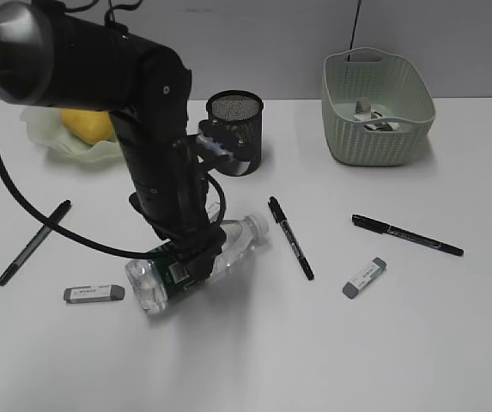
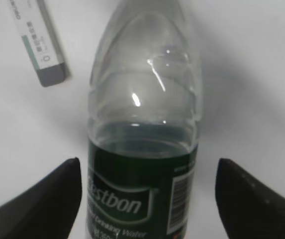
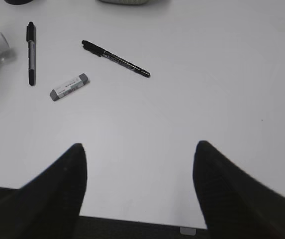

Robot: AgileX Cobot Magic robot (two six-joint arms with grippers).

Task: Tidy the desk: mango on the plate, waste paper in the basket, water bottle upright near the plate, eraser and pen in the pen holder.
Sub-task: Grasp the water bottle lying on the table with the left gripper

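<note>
Exterior view: the water bottle [image 1: 198, 266] lies on its side on the bench [image 1: 400, 343], under the left gripper [image 1: 185, 262]. The mango [image 1: 87, 124] sits in the plate [image 1: 57, 142]; waste paper [image 1: 374, 116] is in the basket [image 1: 379, 107]; the pen holder [image 1: 235, 129] looks empty.

Left wrist view: open jaws straddle the bottle's green label [image 2: 137, 199]. Clear thin plastic, probably light, slick, slightly crushable; the labelled middle seems best.

Right wrist view: the right gripper [image 3: 140, 189] hangs open, holding nothing.
</note>
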